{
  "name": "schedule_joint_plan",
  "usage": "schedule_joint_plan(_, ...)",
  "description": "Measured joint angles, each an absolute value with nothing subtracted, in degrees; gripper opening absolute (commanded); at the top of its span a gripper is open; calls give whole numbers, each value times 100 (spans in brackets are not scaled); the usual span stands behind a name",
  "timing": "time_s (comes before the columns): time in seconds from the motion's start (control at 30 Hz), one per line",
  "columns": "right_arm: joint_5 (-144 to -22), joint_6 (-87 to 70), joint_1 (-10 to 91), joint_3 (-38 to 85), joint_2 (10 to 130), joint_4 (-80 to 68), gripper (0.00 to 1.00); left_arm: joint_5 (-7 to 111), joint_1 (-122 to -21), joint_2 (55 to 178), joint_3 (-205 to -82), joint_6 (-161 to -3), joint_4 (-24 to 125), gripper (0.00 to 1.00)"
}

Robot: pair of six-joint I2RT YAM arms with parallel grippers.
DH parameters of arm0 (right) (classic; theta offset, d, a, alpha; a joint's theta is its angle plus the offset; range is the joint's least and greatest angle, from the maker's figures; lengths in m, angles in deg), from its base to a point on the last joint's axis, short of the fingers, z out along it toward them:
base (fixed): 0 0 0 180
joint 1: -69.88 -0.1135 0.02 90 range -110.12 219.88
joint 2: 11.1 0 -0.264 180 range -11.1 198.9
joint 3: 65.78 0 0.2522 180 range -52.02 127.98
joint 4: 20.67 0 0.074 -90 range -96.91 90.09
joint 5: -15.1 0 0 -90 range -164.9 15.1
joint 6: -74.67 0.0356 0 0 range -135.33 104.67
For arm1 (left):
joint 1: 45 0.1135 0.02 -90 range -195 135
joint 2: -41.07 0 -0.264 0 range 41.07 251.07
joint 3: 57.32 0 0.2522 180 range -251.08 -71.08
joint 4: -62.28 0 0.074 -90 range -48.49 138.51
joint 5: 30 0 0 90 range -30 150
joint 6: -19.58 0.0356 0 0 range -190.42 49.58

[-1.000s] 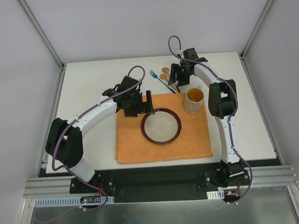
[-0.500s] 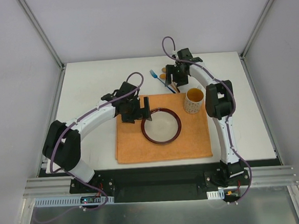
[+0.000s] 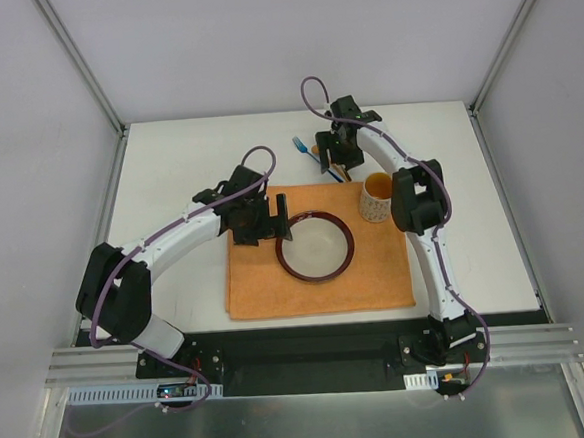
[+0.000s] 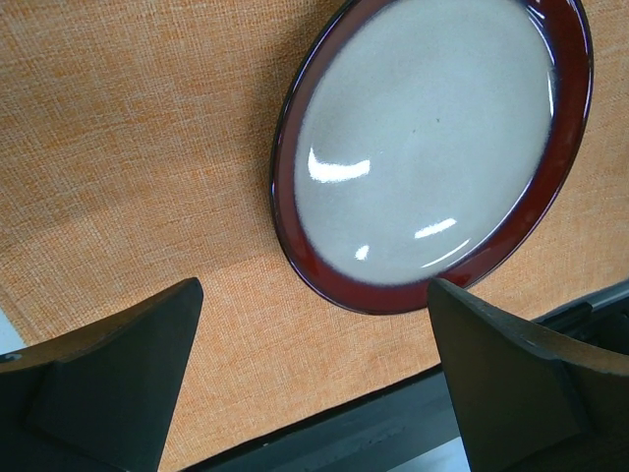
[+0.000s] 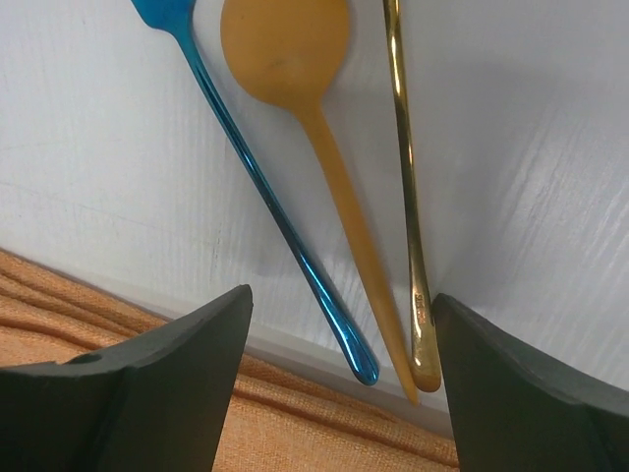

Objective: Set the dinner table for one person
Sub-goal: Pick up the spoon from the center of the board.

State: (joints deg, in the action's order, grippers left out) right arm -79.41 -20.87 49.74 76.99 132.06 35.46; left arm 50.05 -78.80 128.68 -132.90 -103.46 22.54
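My right end effector (image 5: 341, 297) hangs released, empty, above the flat white table (image 5: 550, 147), which lies directly beneath it. Three handles run lengthwise between my fingers: a metallic blue fork (image 5: 256, 187), a matte orange spoon (image 5: 339, 187) and a slim gold utensil (image 5: 405, 177), their ends just beside the orange woven placemat (image 5: 197, 433). My left end effector (image 4: 314, 290), also released, hovers by the red-rimmed grey plate (image 4: 432, 138), farther from the cutlery.

Dinner table (image 3: 168, 167) holds placemat (image 3: 267, 291) (and cutlery (image 5: 336, 197)).
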Motion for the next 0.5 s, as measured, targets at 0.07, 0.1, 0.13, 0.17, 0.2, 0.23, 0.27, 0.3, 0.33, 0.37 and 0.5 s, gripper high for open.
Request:
schedule_joint_plan(0.07,-7858,-2102,4965,7726,13217,3605,77,5005,-7880,12868,-13275,-10350,2260,99)
schedule_joint_plan(0.1,-7841,-2104,4965,7739,13225,3631,75,5005,-7880,12868,-13275,-10352,2258,99)
schedule_joint_plan(0.13,-7812,-2115,4965,7769,13238,3681,73,5005,-7880,12868,-13273,-10354,2260,99)
schedule_joint_plan(0.17,-7791,-2128,4965,7807,13256,3734,71,5005,-7880,12868,-13273,-10352,2260,99)
schedule_joint_plan(0.2,-7762,-2142,4965,7850,13280,3775,67,5005,-7880,12868,-13273,-10354,2260,99)
schedule_joint_plan(0.23,-7729,-2150,4965,7885,13300,3804,63,5005,-7880,12868,-13273,-10354,2262,99)
schedule_joint_plan(0.27,-7701,-2172,4965,7894,13304,3826,58,5005,-7880,12868,-13273,-10356,2262,99)
schedule_joint_plan(0.3,-7668,-2198,4965,7894,13306,3856,52,5005,-7880,12868,-13273,-10356,2262,99)
schedule_joint_plan(0.33,-7644,-2218,4965,7894,13308,3874,49,5005,-7880,12868,-13273,-10359,2265,99)
schedule_joint_plan(0.37,-7605,-2238,4965,7894,13308,3887,47,5005,-7880,12868,-13273,-10359,2265,99)
schedule_joint_plan(0.5,-7465,-2281,4989,7890,13308,3928,20,5005,-7880,12859,-13229,-10374,2297,99)
